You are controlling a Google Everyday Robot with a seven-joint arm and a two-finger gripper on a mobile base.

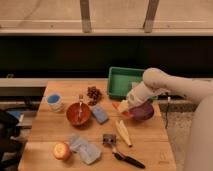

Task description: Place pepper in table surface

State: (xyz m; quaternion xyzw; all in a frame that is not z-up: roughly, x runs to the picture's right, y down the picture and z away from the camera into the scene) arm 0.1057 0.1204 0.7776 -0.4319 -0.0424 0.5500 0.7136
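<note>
- Camera view: one white robot arm reaches in from the right, and its tool point(121, 106) hangs low over the counter point(45, 131), just left of the purple bowl point(143, 112)
- The tool is opening around one pepper point(118, 107), a small orange-red one that shows at its tip, just above the wood between the blue sponge and the purple bowl; whether it touches the wood I cannot tell
- Two bowls: the purple one beside the tool, and one orange-red bowl point(78, 114) toward the middle left with a utensil standing in it
- One green plastic tray point(118, 83) at the back edge of the counter, behind the arm
- One blue cup point(54, 101) at the left, well apart from the tool
- One dark cluster that looks like grapes point(93, 93) between the cup and the tray
- One blue sponge point(99, 114) just right of the orange-red bowl
- One pale yellow elongated vegetable point(124, 133) lies in front of the tool
- One apple point(61, 150) at the front left corner, with one crumpled grey-blue cloth point(85, 149) beside it
- One black-handled tool-like utensil point(125, 158) near the front edge, just in front of a small dark object point(108, 139) that I cannot identify
</note>
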